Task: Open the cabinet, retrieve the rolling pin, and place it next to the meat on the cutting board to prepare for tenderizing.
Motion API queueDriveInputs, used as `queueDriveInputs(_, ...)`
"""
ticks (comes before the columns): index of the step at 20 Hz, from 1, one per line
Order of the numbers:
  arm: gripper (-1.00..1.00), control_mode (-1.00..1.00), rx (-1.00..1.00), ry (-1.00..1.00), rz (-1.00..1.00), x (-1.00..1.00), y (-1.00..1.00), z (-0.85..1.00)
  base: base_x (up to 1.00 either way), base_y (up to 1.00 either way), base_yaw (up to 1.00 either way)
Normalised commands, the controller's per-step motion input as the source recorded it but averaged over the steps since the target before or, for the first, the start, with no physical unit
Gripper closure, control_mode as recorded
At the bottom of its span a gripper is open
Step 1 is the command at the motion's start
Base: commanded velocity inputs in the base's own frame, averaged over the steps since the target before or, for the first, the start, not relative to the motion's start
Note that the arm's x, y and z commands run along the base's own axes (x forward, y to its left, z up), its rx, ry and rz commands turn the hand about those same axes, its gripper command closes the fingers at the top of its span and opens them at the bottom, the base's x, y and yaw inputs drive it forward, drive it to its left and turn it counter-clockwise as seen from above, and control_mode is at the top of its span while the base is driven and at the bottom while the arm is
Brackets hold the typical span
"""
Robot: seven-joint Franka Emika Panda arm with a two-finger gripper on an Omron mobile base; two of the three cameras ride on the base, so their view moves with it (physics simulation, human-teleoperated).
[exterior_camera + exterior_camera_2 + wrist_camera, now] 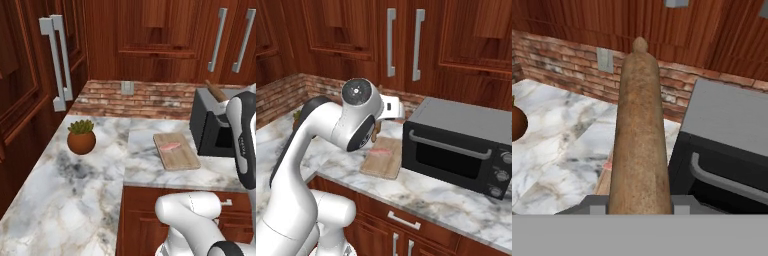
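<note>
Above the marble table (pixel 90 190), held aloft: rolling pin (pixel 639 145), clamped lengthwise in the closed gripper (pixel 639 207), running straight away from the hand camera toward the brick backsplash (pixel 557 55); far knob handle showing against the reddish wood above the bricks as seen from the hand; near end hidden between the fingertips (pixel 597 209). From the left base camera, tip of the pin poking out above the black toaster oven (pixel 212 127), behind the white arm (pixel 244 140). Lying flat on the table just left of the oven: light tan cutting board (pixel 176 151), thin and rectangular, slightly angled; resting on its upper middle, small pinkish-red meat (pixel 169 146), much smaller than the board, its left end close to the board's left edge. From the right base camera, board partly covered by the arm's wrist, pink slab just visible beside it. Farther left on the table, near the corner: round brown pot with a green plant (pixel 81 137), well apart from the board. Set into the bricks: grey wall outlet (pixel 127 88). At the left edge, tall cabinet (pixel 20 90) in reddish-brown wood, raised panels, two long vertical silver bar handles (pixel 57 62) side by side, doors shut as far as can be told. Below the table edge, drawer fronts with short silver pulls (pixel 403 220).
</note>
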Motion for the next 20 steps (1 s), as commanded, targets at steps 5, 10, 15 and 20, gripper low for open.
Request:
queueDriveInputs(5,1.00,1.00,0.00,0.00,0.00,0.00,0.00,0.00,0.04,0.16,0.00)
queueDriveInputs(10,1.00,1.00,0.00,0.00,0.00,0.00,0.00,0.00,0.00,0.13,0.02)
queueDriveInputs(15,1.00,1.00,0.00,0.00,0.00,0.00,0.00,0.00,0.00,0.04,0.01)
queueDriveInputs(20,1.00,1.00,0.00,0.00,0.00,0.00,0.00,0.00,0.00,0.00,0.00)
